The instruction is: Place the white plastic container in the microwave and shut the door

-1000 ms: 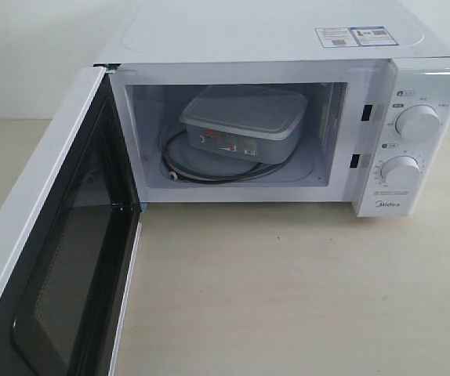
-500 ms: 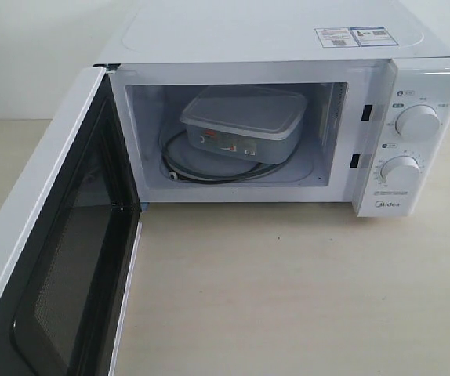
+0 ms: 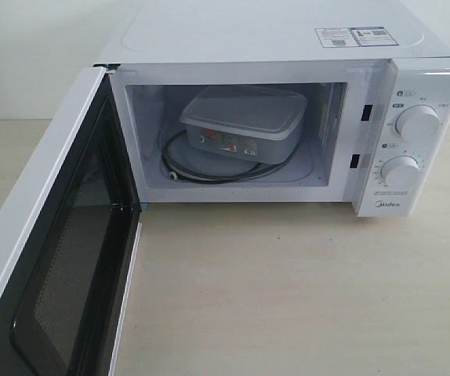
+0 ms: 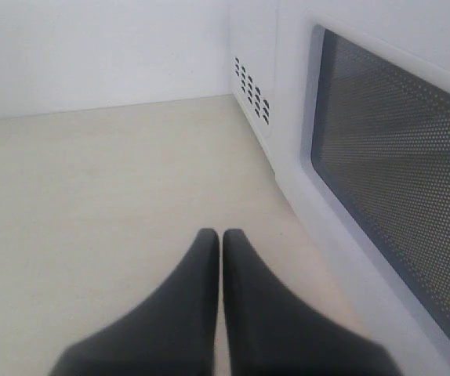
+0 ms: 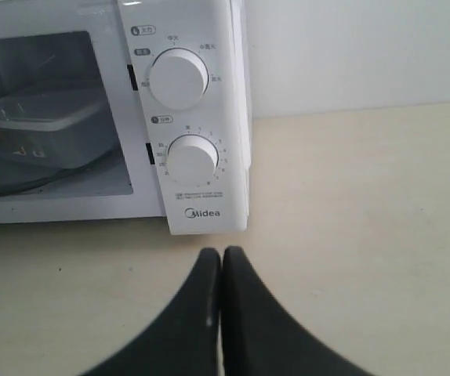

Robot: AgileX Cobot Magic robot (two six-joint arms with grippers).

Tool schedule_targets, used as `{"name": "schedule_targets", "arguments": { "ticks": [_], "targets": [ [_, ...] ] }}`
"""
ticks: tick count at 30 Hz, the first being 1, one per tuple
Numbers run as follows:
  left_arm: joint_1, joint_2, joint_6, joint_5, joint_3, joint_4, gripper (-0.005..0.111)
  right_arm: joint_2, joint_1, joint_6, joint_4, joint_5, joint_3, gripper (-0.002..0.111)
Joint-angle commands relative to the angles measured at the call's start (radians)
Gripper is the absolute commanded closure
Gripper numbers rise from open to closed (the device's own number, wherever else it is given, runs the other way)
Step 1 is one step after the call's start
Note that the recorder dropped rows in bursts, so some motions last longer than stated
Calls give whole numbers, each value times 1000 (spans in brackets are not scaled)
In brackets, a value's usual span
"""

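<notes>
The white plastic container (image 3: 242, 123) sits on the glass turntable (image 3: 209, 164) inside the white microwave (image 3: 272, 35), red-and-white label facing out. It also shows in the right wrist view as the container (image 5: 33, 125). The door (image 3: 48, 251) hangs wide open at the left, dark window facing inward. My left gripper (image 4: 222, 235) is shut and empty, low over the table beside the door's outer face (image 4: 397, 180). In front of the dial panel (image 5: 186, 125), my right gripper (image 5: 222, 252) is shut and empty. Neither gripper shows in the exterior view.
Two round dials (image 3: 417, 123) (image 3: 401, 172) sit on the microwave's right panel. Vent holes (image 4: 252, 90) mark the microwave's side wall. Beige tabletop (image 3: 288, 290) spreads in front; a white wall stands behind.
</notes>
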State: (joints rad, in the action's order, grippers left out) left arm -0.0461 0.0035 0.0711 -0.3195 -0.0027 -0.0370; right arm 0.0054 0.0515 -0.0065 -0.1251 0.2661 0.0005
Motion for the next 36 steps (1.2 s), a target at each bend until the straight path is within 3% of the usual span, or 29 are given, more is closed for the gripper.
{"name": "schedule_targets", "arguments": {
  "ticks": [1,10,17,31,36],
  "targets": [
    [3,-3,5,12,3,-3,103,-5,-3,-7,26,24,0,109],
    [3,-3,5,12,3,-3,103,-5,-4,-30,36,74,0,109],
    [3,-3,5,12,3,-3,103,-5,-92,-32,41,74,0,109],
    [3,-3,5,12,3,-3,103,-5,-94,-28,26,74,0,109],
    [3,-3,5,12,3,-3,103,-5,-144,-28,26,74,0,109]
  ]
}}
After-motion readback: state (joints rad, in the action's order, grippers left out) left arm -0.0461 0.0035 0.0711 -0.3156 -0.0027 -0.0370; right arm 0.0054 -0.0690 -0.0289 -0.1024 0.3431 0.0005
